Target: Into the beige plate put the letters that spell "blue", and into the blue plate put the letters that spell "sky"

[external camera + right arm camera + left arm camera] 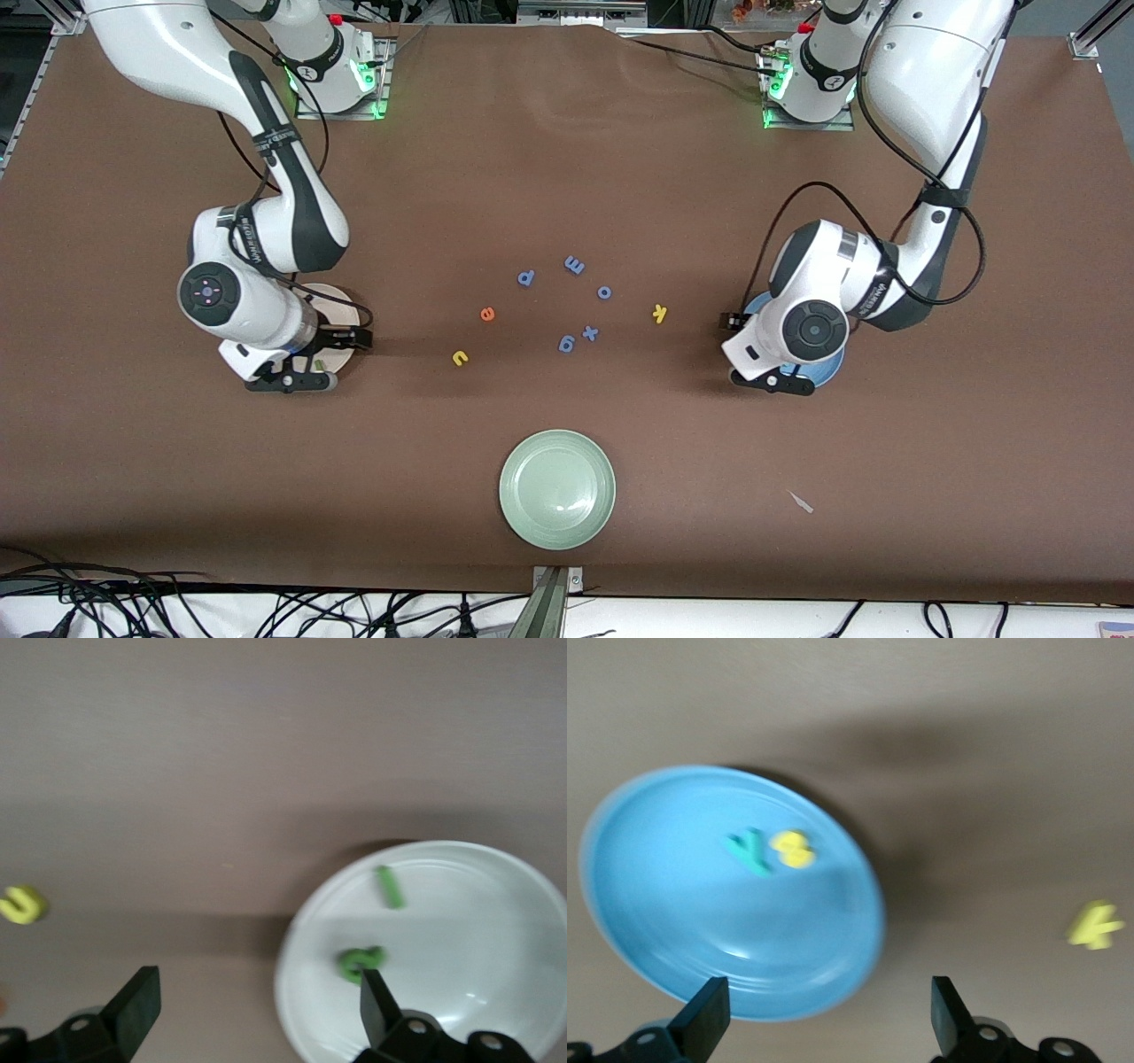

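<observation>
My left gripper (824,1020) hangs open and empty over the edge of the blue plate (664,904). In that plate lie the teal y (750,850) and the yellow s (794,849). The yellow k (659,312) lies on the table beside that plate. My right gripper (257,1010) is open and empty over the edge of the beige plate (478,921), which holds the thin green l (389,887) and the green b (359,962). The orange e (486,314) and the yellow u (460,358) lie on the table toward the middle.
Several periwinkle letters (574,264) are scattered mid-table between the e and the k. A pale green plate (557,487) sits nearer the front camera. A small pale scrap (802,502) lies toward the left arm's end.
</observation>
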`<state>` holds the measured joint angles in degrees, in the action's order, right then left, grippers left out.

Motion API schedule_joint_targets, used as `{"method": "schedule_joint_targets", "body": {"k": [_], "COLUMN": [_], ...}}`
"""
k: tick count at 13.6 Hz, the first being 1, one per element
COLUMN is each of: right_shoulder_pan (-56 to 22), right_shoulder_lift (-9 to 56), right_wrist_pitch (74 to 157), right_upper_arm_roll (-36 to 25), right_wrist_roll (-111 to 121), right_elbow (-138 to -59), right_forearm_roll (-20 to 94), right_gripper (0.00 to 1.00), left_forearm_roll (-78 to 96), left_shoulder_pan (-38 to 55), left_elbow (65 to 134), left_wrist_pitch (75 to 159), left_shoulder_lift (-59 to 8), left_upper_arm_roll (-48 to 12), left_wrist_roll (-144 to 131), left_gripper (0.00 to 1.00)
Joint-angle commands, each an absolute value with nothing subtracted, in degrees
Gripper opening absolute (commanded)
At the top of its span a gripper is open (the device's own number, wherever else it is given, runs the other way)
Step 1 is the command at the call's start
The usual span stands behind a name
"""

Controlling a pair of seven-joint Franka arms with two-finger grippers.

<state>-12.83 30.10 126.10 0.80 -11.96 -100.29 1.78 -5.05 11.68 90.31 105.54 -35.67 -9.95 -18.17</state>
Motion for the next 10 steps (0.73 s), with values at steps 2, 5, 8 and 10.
{"method": "schedule_joint_targets", "body": {"k": [2,5,8,10], "right_shoulder_pan": [-16.5,-19.5,-21.8,-22.9], "right_shoulder_lift": [36.5,39.8,41.9,42.7], "right_wrist_pitch": [125.0,125.7,127.2,128.8], "right_upper_arm_roll": [2.6,2.7,2.7,2.7], "right_wrist_roll": [-20.9,-27.8,-30.2,-28.8], "right_elbow": [-91.9,-89.0,-87.8,-87.8], "right_forearm_roll": [4.0,4.0,6.9,6.4], "right_gripper": [1.0,1.0,1.0,1.0], "left_forearm_roll": [-3.3,-4.7,-9.2,-12.0], "left_shoulder_pan": [13.8,19.7,22.4,22.2], "left_elbow": [92.0,92.0,92.2,92.6], "left_wrist_pitch": [109.1,114.1,114.3,114.4], "left_shoulder_lift": [-34.9,-38.0,-39.5,-40.2], "left_upper_arm_roll": [-14.4,-14.4,-14.9,-14.9], "left_wrist_roll": [-29.9,-34.5,-25.3,-23.5], "left_gripper": [1.0,1.0,1.0,1.0]}}
